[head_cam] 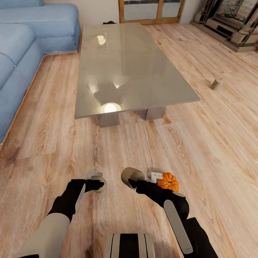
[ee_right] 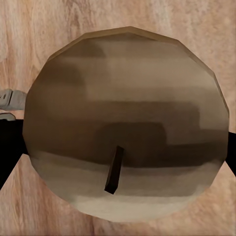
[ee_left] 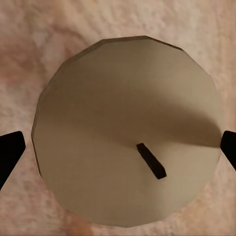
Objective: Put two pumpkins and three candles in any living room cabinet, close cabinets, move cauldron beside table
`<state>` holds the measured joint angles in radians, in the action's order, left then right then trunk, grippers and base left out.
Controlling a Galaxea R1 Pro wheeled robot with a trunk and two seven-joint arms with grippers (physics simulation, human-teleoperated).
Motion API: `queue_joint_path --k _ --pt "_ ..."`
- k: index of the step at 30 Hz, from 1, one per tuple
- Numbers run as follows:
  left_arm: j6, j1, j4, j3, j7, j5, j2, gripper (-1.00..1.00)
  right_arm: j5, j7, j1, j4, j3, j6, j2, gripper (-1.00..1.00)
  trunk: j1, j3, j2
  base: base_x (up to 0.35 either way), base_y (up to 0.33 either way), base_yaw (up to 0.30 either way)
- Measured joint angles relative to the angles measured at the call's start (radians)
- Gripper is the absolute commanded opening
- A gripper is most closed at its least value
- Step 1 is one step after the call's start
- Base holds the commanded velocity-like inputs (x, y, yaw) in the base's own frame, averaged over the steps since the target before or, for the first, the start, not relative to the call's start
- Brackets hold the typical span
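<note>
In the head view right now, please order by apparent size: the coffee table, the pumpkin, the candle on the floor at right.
1. Coffee table, by far the largest.
2. Pumpkin.
3. Floor candle, smallest, though it lies farther from the camera, so its true size against the pumpkin is unsure.

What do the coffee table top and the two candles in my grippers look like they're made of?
The table top looks like grey-tinted glass, glossy: it mirrors ceiling lights. The candle in the left gripper and the candle in the right gripper look like matte beige wax, each with a flat round top and a dark wick; these are simulator renders, so wax is a guess.
</note>
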<state>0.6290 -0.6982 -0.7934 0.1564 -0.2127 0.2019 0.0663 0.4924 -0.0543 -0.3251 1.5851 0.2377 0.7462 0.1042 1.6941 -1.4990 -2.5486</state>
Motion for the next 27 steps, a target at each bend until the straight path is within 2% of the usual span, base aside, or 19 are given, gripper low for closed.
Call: queue_joint_path --k 15,17,27 --pt "0.0 0.0 0.0 0.0 0.0 0.0 0.0 1.0 0.0 0.0 0.0 0.0 0.0 0.0 0.0 -1.0 0.0 0.0 0.0 0.0 0.0 0.0" --pt "0.004 0.0 -0.01 -0.002 -0.009 -0.02 0.0 1.0 -0.001 0.0 0.0 0.0 0.0 0.0 0.0 -1.0 0.001 -0.008 0.0 0.0 0.0 0.0" --pt "0.004 0.0 -0.018 -0.001 -0.018 -0.018 0.0 1.0 0.0 0.0 0.0 0.0 0.0 0.0 0.0 -1.0 0.001 -0.012 -0.001 0.0 0.0 0.0"
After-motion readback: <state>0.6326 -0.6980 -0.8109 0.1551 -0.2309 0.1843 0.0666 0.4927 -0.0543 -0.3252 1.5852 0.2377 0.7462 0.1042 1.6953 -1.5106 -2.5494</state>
